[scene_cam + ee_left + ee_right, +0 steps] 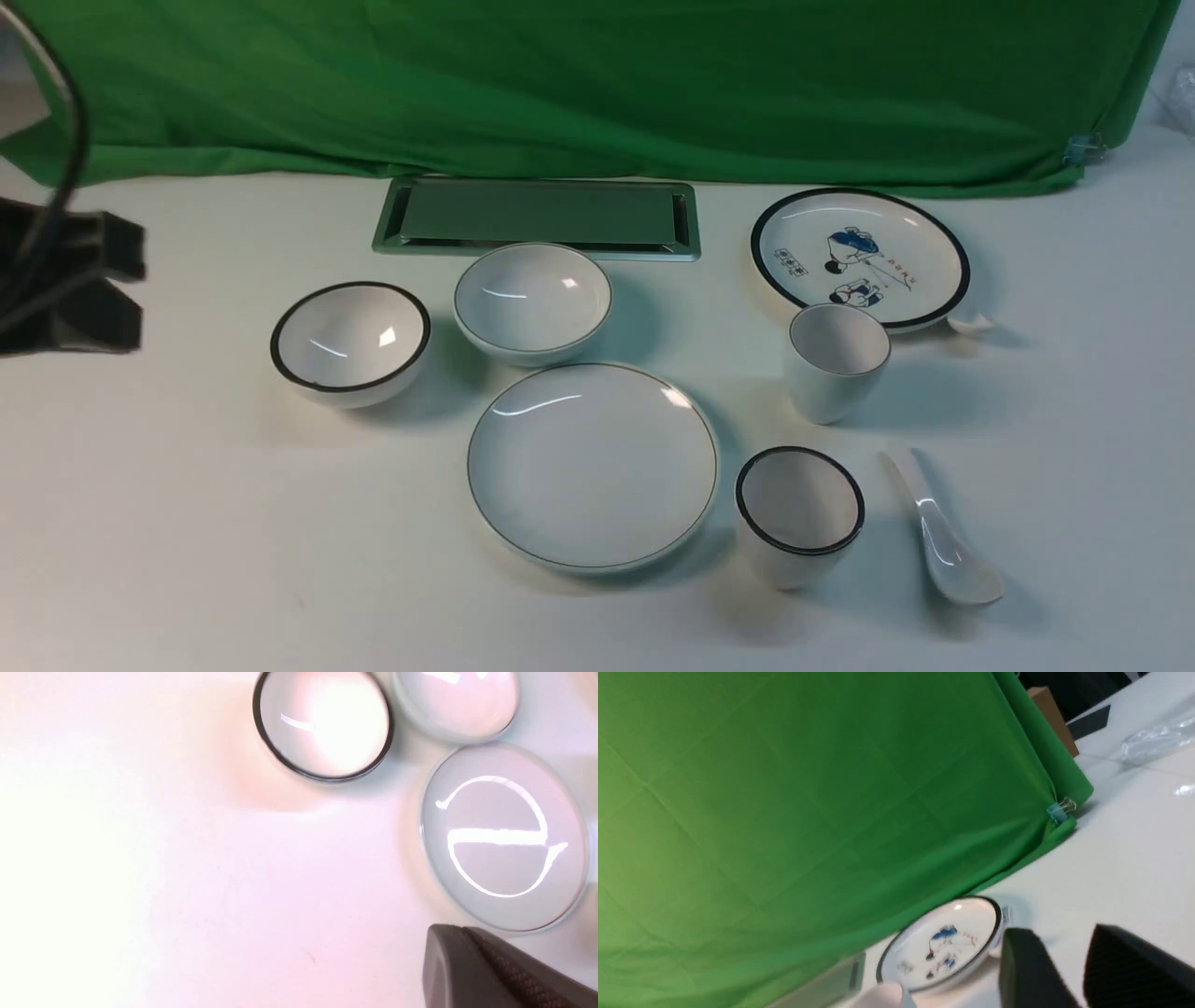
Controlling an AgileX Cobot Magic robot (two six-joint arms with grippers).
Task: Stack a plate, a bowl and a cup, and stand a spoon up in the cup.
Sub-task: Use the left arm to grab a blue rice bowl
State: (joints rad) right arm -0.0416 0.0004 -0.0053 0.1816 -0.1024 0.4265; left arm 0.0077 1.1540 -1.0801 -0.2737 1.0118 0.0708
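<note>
The plain white plate (593, 465) lies at the centre front, with the thin-rimmed white bowl (532, 299) just behind it. To the right stands the thin-rimmed cup (837, 359). The white spoon (943, 532) lies flat at the front right. My left gripper (460, 929) is shut and empty, hovering over bare table near the plate (504, 835) and the bowl (455, 702); the left arm (79, 294) shows blurred at the far left edge. My right gripper (1059, 935) is open with nothing between its fingers, raised near the front right, out of the front view.
A black-rimmed bowl (350, 341) sits left of the bowl, and a black-rimmed cup (800, 513) stands between plate and spoon. A black-rimmed plate with blue drawings (859, 257) is behind the cup. A metal tray (537, 219) lies before the green cloth (597, 84).
</note>
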